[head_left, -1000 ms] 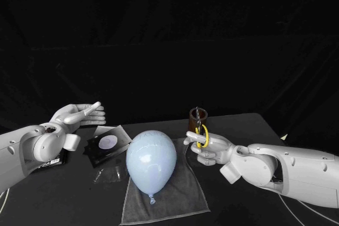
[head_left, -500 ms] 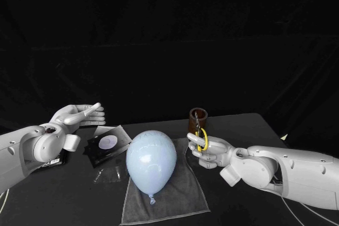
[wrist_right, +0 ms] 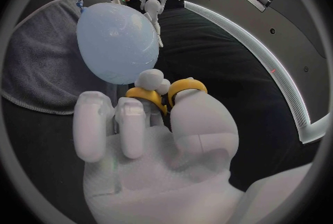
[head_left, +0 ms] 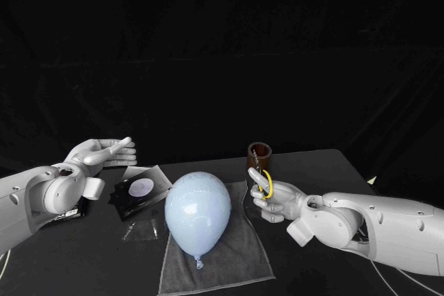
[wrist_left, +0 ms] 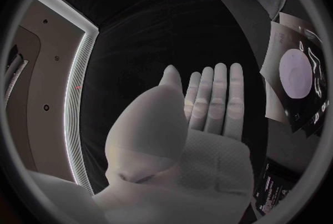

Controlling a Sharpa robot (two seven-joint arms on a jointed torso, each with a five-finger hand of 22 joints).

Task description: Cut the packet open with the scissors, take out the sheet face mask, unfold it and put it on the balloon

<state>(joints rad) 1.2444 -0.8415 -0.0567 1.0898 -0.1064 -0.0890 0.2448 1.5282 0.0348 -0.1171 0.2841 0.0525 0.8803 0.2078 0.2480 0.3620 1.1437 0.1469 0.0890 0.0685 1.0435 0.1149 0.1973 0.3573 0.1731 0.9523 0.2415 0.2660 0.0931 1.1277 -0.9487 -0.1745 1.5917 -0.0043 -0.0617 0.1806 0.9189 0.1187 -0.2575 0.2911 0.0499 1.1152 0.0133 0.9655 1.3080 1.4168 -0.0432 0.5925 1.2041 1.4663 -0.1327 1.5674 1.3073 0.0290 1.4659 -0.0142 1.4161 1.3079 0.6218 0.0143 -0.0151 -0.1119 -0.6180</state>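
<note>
1. A grey towel (head_left: 222,261) lies spread on the near part of the black tabletop (head_left: 314,167). A pale blue balloon (head_left: 197,209) lies along it, its knot (head_left: 200,262) pointing toward the robot.
2. A scrap of clear plastic (head_left: 140,229) lies on the tabletop just beside the towel's left edge.
3. The right hand (head_left: 274,198) hangs just to the right of the balloon, above the towel's edge. Its fingers are curled through the yellow loops of the scissors (head_left: 265,182) and grip them. In the right wrist view the loops (wrist_right: 166,90) sit around the thumb and a finger. I cannot make out the blades.
4. The black packet (head_left: 138,188), marked with a pale disc, lies flat on the tabletop to the left of the balloon, near it but apart.
5. The left hand (head_left: 104,153) is raised above the tabletop beyond the packet. It holds nothing. Its fingers (wrist_left: 215,96) are stretched straight and lie side by side, and the thumb stands off.
6. Farthest back, a brown tube (head_left: 258,157) stands upright just behind the right hand.
</note>
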